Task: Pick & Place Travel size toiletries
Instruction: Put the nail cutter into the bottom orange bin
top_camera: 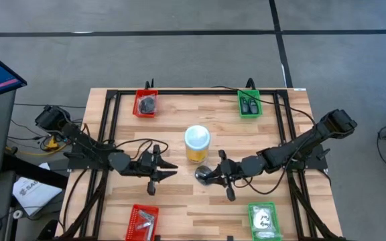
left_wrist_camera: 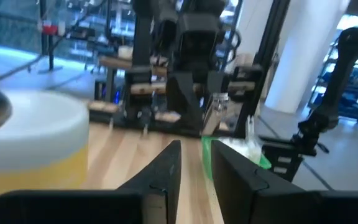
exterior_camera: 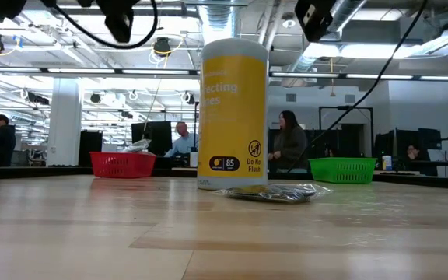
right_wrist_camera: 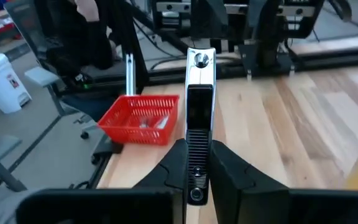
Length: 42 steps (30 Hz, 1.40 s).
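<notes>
High view, table as clock face, 6 o'clock nearest. At 7 o'clock a red tray holds thin silvery bits; at 5 o'clock a green tray holds clear packets with white contents.

Just short of centre, the left gripper reaches in from 9 o'clock, its fingers narrowly apart with nothing between them. The right gripper reaches in from 3 o'clock, raised off the table and clamped on a silvery clipper, which stands out beyond the fingertips.

At centre stands the yellow jar. A clear packet with dark contents lies flat on the table, just beside the jar's base at its 5 o'clock.

At 11 o'clock a second red tray holds black roundish pieces; at 1 o'clock a second green tray holds tiny dark bottles.
</notes>
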Motion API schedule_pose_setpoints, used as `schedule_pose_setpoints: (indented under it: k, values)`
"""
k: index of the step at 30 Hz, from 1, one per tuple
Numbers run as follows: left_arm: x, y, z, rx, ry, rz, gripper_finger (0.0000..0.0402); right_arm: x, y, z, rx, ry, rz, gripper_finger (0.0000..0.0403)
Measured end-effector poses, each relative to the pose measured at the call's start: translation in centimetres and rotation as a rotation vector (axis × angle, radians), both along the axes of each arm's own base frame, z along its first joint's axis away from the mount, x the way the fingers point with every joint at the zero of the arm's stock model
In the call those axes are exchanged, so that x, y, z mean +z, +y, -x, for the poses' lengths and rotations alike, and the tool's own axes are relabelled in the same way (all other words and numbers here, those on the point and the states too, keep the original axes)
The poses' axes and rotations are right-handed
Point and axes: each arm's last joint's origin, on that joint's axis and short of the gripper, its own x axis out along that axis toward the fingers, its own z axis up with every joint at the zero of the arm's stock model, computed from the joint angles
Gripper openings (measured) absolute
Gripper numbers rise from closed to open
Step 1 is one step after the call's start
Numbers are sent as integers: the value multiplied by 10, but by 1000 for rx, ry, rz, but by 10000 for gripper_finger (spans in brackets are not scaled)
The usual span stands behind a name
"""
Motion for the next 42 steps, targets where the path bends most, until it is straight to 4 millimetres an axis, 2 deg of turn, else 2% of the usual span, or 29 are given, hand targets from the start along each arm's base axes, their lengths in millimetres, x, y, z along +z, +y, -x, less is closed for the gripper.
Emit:
schedule_pose_setpoints:
  k: [4, 12, 18, 23, 27, 35, 42]
  values:
    - [5, 4, -2, 2, -46, -10, 101, 6, -1, -2, 3, -63, 7, 31]
    - [10, 11, -4, 24, -92, 5, 185, 16, -11, -8, -40, -170, 25, 31]
    - [16, 20, -7, 43, -159, 33, 224, 24, -20, -12, -86, -247, 20, 34]
    - [25, 27, -14, 70, -200, 24, 235, 26, -25, -13, -101, -269, 16, 31]
    - [31, 26, -31, 43, -211, 15, 233, 26, -27, -14, -109, -271, 16, 34]
    - [29, 17, -67, 56, -187, -3, 233, 26, -26, -14, -105, -267, 17, 35]
    - [33, 13, -76, 61, -202, -48, 233, 25, -26, -14, -104, -258, 21, 37]
